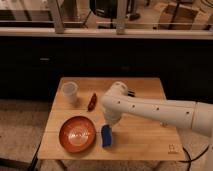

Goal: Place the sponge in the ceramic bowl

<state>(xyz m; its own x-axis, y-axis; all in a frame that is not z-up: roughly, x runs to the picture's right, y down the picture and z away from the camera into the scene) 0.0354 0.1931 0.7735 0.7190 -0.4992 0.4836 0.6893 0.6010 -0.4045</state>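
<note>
The blue sponge [106, 136] is held by my gripper above the wooden table [145, 135], just right of the ceramic bowl [77, 134]. The bowl is orange-red with a paler centre and sits at the table's front left, with nothing in it. My gripper [110, 124] points down from the white arm [150, 110], which reaches in from the right. Its tip is closed on the top of the sponge. The arm's wrist hides how the gripper meets the sponge.
A translucent white cup [70, 92] stands at the table's back left. A slim dark red object [92, 101] lies between the cup and my arm. A dark item [131, 92] peeks out behind the arm. Dark cabinets run behind the table.
</note>
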